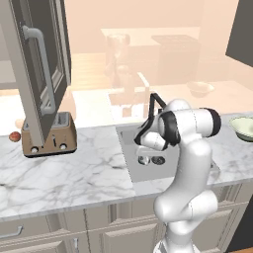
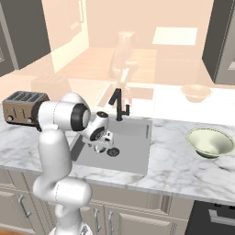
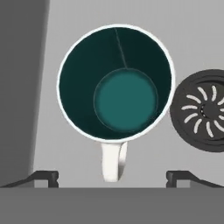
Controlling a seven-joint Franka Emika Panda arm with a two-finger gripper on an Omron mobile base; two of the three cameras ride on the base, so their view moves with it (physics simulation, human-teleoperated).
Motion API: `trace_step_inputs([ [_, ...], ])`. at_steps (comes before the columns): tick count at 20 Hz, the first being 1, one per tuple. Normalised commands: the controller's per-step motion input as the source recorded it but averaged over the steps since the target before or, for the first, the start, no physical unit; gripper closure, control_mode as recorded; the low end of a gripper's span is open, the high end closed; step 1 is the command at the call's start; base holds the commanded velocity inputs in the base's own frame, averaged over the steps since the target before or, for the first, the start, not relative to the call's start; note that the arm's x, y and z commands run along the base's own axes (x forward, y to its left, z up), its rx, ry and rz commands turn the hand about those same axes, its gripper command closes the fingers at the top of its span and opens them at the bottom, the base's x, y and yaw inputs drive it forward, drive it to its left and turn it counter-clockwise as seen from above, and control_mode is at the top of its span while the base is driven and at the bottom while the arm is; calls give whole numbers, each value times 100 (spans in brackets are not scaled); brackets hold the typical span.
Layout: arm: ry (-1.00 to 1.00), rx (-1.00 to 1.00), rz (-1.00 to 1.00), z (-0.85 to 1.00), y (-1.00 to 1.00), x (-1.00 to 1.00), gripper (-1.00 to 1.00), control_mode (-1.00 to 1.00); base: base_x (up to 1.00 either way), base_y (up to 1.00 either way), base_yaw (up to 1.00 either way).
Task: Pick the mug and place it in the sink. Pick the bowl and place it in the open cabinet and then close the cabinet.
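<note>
The mug (image 3: 116, 83) stands upright on the floor of the sink (image 3: 192, 39), seen from straight above: dark teal inside, white rim, white handle pointing toward the hand. My gripper (image 3: 111, 177) hovers over it, open, its fingertips (image 3: 43, 177) spread wide on either side of the handle and touching nothing. From the base, the hand reaches down into the sink (image 1: 148, 175) with the gripper (image 1: 145, 153) just above the mug (image 1: 144, 160). The bowl (image 2: 210, 142), pale green, sits on the counter right of the sink (image 2: 133, 153). The cabinet (image 1: 42, 64) door hangs open at upper left.
The round drain (image 3: 203, 111) lies right beside the mug. A dark faucet (image 2: 118, 103) rises behind the basin. A toaster (image 1: 49, 138) stands under the open door, with a small dark-red round thing (image 1: 15, 136) to its left. The basin's left wall (image 3: 19, 87) is close to the mug.
</note>
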Motion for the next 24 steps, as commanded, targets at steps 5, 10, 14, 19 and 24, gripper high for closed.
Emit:
trace_step_inputs([
  [5, -1, 0, 0, 25, 1, -56, -100, -100, 0, 0, 0],
  [10, -9, -2, 0, 69, -2, -43, -100, -100, 0, 0, 0],
  [14, -12, -2, 0, 94, -2, -22, -100, -100, 0, 0, 0],
  [19, -6, -3, 0, 92, 0, -26, -100, -100, 0, 0, 0],
  [24, 0, -7, 0, 97, -3, -32, -100, -100, 0, 0, 0],
])
